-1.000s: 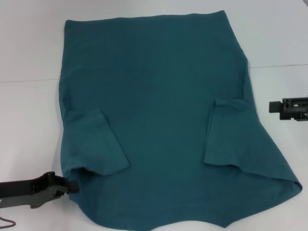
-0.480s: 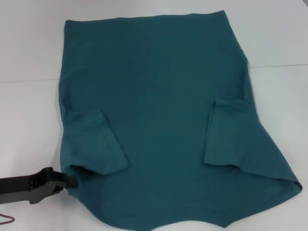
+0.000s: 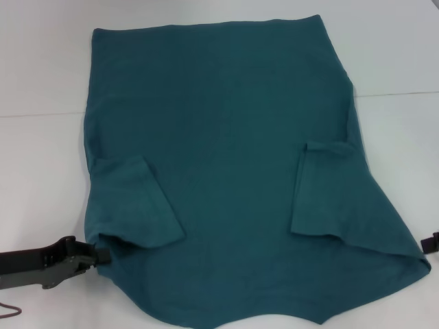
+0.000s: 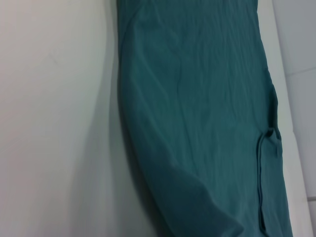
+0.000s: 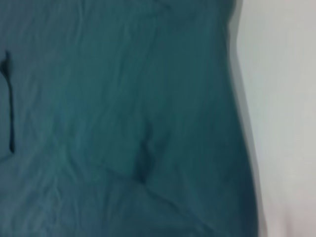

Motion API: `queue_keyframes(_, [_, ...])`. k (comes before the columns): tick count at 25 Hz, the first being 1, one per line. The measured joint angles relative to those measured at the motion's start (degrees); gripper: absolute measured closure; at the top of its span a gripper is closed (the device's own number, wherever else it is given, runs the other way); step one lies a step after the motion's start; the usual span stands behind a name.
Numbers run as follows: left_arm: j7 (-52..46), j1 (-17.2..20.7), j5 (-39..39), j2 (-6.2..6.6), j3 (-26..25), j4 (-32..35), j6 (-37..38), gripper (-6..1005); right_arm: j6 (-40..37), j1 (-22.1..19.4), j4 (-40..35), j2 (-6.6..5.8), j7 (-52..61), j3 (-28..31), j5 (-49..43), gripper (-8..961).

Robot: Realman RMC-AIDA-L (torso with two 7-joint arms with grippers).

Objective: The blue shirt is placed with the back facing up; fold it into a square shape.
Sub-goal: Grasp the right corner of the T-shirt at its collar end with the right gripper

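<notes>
We begin at our left gripper point(image 3: 103, 256): its dark tip sits low on the white surface point(image 3: 41, 171), touching the near-left edge of the large dark teal-blue short-sleeved cotton shirt point(image 3: 226, 157), just below the folded-in left sleeve. Its fingers are pressed together on the cloth — the tip shows only as one dark block against the fabric. The black arm behind it runs off toward the left edge of the head view.

Our right gripper point(image 3: 431, 242) shows only as a small dark piece at the right edge of the head view, beside the shirt's near-right corner; the state of its fingers we cannot tell.

The shirt lies spread flat across the middle of the surface, plain side up, both short sleeves folded inward onto the body — one on each side. Its straight edge lies on the far side, the curved edge nearest us. Both wrist views show wrinkled teal cloth beside bare white surface.
</notes>
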Motion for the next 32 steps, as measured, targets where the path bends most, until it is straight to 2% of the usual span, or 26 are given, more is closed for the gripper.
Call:
queue_keyframes(12, [0.0,0.4,0.0,-0.15,0.0,-0.1,-0.1,979,3.6,1.4,0.0,2.20,-0.3,-4.5,-0.5,193])
queue_keyframes(32, [0.2,0.4,0.0,-0.18,0.0,0.0,-0.2,978,3.9,2.7,0.3,3.45,1.1,-8.7,-0.4,193])
